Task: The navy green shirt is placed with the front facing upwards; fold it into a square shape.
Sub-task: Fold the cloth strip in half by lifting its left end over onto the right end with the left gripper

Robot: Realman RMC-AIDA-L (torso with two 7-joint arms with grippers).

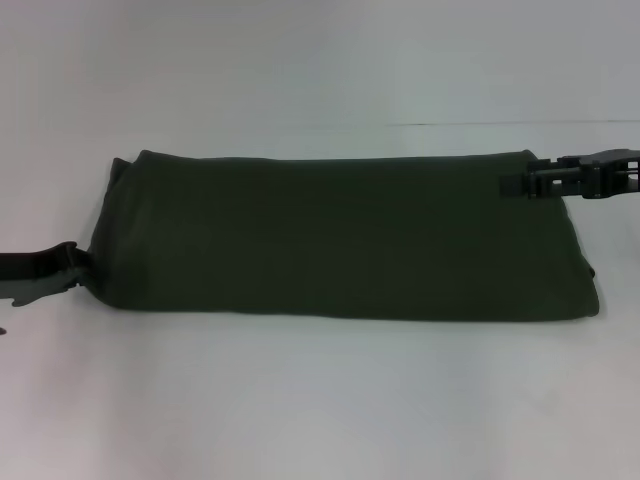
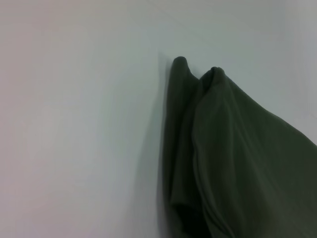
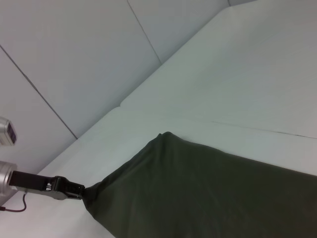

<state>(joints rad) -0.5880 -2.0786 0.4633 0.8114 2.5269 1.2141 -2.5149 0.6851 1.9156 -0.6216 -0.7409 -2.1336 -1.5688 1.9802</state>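
The navy green shirt (image 1: 330, 235) lies across the white table as a long folded band with its plain green side up. No lettering shows. My left gripper (image 1: 72, 264) is at the band's near left corner, shut on the cloth, which draws to a point at its tip (image 3: 78, 192). My right gripper (image 1: 512, 183) reaches in from the right over the far right corner, its fingers open above the cloth edge. In the left wrist view the shirt (image 2: 233, 158) rises in two bunched peaks. In the right wrist view the shirt (image 3: 208, 193) stretches away toward the left gripper.
The white table (image 1: 320, 400) extends in front of and behind the shirt. A seam line (image 1: 500, 124) crosses the table behind the shirt. A wall with panel joints (image 3: 74, 64) stands beyond the table's left end.
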